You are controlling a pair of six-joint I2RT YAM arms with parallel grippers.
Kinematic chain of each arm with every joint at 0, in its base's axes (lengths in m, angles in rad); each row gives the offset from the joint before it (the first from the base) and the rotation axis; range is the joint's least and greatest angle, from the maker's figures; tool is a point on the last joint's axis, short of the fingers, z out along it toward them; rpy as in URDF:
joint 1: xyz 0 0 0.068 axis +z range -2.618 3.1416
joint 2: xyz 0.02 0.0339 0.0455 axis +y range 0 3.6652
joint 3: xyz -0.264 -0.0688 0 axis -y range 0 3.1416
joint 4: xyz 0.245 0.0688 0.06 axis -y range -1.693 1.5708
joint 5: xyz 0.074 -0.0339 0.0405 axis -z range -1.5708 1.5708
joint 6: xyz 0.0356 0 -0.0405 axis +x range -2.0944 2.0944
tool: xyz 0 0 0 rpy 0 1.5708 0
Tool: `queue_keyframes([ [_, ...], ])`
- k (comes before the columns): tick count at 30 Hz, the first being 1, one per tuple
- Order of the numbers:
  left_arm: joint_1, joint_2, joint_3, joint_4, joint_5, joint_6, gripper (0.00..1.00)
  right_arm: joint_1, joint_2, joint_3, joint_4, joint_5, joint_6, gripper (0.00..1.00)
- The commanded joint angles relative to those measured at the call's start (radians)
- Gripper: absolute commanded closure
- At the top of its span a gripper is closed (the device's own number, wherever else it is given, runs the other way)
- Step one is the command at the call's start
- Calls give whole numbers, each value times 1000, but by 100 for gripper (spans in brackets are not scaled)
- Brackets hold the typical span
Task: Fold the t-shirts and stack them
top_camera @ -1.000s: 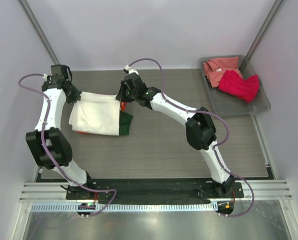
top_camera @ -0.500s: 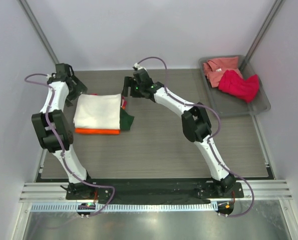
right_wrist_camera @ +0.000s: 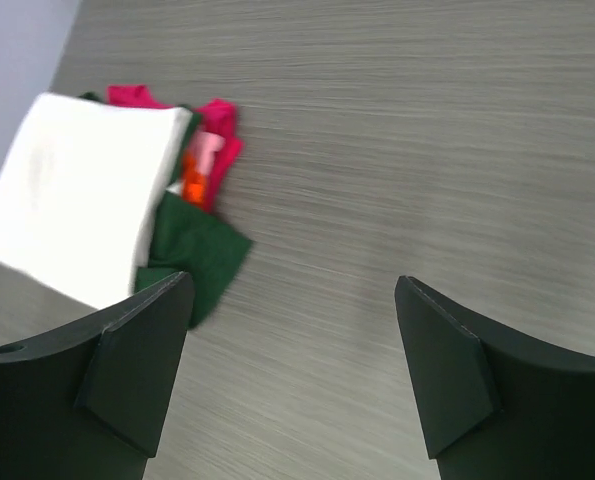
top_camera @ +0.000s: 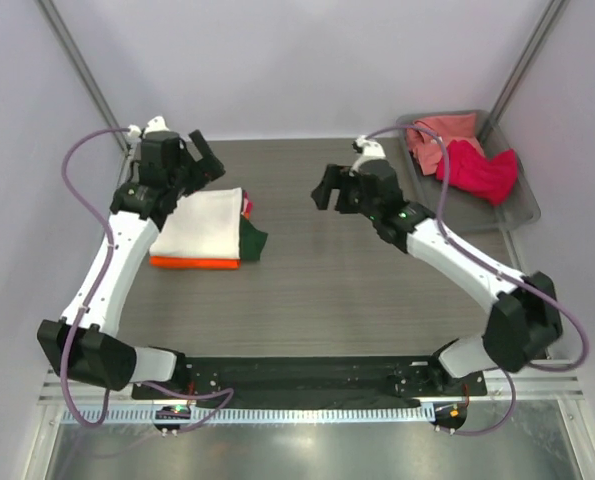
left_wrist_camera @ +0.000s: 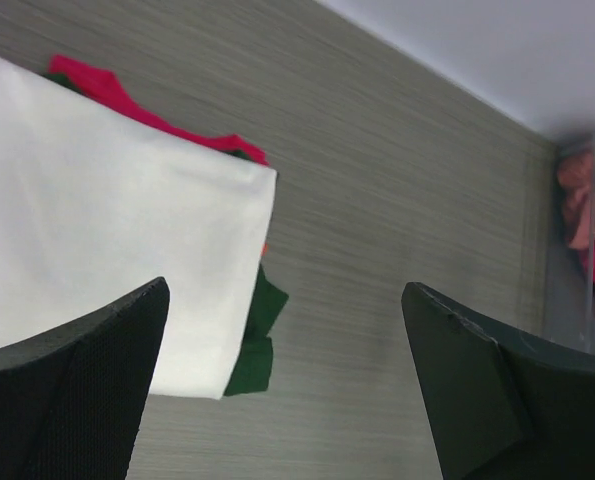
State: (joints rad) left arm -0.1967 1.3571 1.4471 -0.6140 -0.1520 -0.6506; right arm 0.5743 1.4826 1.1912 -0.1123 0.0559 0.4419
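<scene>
table edges: cream tee (top_camera: 199, 222) lies folded on top of an orange tee (top_camera: 192, 263) near the table's (top_camera: 357, 290) far-left edge; tray (top_camera: 517, 215) sits at the far-right corner.
open room: bare wood-grain across the middle and near side, between stack and tray.
stack detail: dark green sleeve (top_camera: 252, 240) sticks out on the right, with a pink-red cloth bit (top_camera: 246, 205) at the far-right corner.
tray: holds a salmon tee (top_camera: 439, 132) and a crimson tee (top_camera: 477, 170), bunched.
change: a second ago both grippers were pinched on the cream tee's far edge; now both are off it and the tee lies flat.
left gripper (left_wrist_camera: 284, 290): fingers spread wide, empty, raised over the stack's far-left corner.
right gripper (right_wrist_camera: 293, 280): spread wide, empty, swung right, well apart from the stack, near the tray.
</scene>
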Motion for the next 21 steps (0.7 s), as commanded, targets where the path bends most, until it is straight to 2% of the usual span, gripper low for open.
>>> queue_keyframes([
  [1,-90,-53,-146,110,52,-23,0,-31,-164,-166,26,84,-38,11],
  [5,-236,-118,-368,285,22,-23,1,-40,-355,-366,22,192,-54,11],
  [6,-291,-116,-393,308,0,-21,0,-40,-390,-398,22,217,-48,11],
  [11,-432,-12,-459,375,-46,-4,0,-40,-557,-616,65,390,17,5],
  [13,-460,0,-511,408,-76,11,0,-40,-588,-703,101,407,24,5],
  [16,-484,-22,-634,584,-20,31,0,-40,-630,-813,218,420,14,5],
  [19,-486,-47,-749,725,-14,57,0,-40,-659,-864,286,360,8,4],
  [21,-481,-59,-763,740,-5,65,0,-40,-665,-874,304,349,14,4],
])
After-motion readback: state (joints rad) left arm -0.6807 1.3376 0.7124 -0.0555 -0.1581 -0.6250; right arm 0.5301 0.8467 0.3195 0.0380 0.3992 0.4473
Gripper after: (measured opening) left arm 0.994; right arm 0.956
